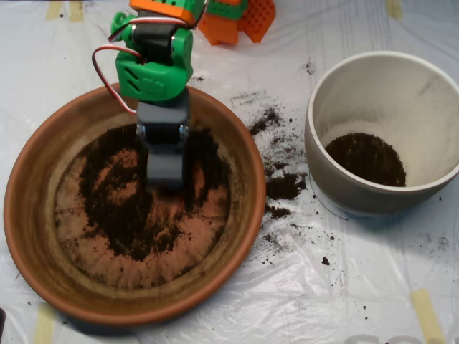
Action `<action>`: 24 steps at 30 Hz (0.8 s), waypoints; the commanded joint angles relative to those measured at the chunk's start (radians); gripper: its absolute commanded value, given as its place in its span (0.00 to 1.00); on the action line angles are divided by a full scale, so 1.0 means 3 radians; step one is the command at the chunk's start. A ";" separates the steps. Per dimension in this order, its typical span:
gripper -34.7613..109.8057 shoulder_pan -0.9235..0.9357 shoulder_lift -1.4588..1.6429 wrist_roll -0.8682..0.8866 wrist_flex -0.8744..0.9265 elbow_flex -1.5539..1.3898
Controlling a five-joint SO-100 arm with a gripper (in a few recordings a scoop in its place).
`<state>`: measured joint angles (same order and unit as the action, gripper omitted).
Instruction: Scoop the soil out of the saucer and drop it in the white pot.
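With the end effector (166,168) low over the saucer (43,236), its opening impossible to judge from above, it should bite where the soil (118,208) lies thickest, close fully, then lift level toward the white pot (430,72) at right.

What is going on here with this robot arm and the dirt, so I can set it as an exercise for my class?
A small robot arm has its grey scoop lowered into a wide terracotta saucer, right in the loose dark soil spread thinly over the saucer's floor. To the right stands a white pot with a patch of soil already at its bottom. Spilled crumbs lie on the plastic sheet between saucer and pot. Much soil remains in the saucer, so the job looks partly done.
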<state>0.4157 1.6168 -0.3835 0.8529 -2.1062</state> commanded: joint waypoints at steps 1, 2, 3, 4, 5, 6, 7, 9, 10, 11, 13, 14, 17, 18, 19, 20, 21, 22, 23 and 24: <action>0.24 -0.0036 0.0174 -0.0077 0.0174 -0.0066; 0.24 -0.0051 0.0194 -0.0051 0.0194 -0.0046; 0.24 -0.0061 0.0220 -0.0026 0.0245 0.0000; 0.24 -0.0082 0.0235 0.0015 0.0307 0.0072; 0.24 -0.0102 0.0251 0.0066 0.0383 0.0164; 0.24 -0.0118 0.0261 0.0118 0.0476 0.0286; 0.24 -0.0148 0.0261 0.0164 0.0588 0.0419; 0.24 -0.0215 0.0245 0.0251 0.0787 0.0701; 0.24 -0.0251 0.0230 0.0291 0.0910 0.0859; 0.24 -0.0286 0.0225 0.0343 0.1023 0.1023; 0.24 -0.0368 0.0230 0.0435 0.1232 0.1329; 0.24 -0.0414 0.0251 0.0470 0.1314 0.1462; 0.24 -0.0562 0.0317 0.0562 0.1529 0.1805; 0.24 -0.0619 0.0332 0.0598 0.1606 0.1907; 0.24 -0.0675 0.0368 0.0619 0.1657 0.1979; 0.24 -0.0731 0.0404 0.0644 0.1703 0.2035; 0.24 -0.0793 0.0435 0.0660 0.1749 0.2102; 0.24 -0.0854 0.0491 0.0675 0.1779 0.2142; 0.24 -0.0931 0.0532 0.0685 0.1815 0.2204; 0.24 -0.1018 0.0547 0.0685 0.1877 0.2296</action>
<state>0.1641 1.6613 -0.1810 1.3760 -1.5432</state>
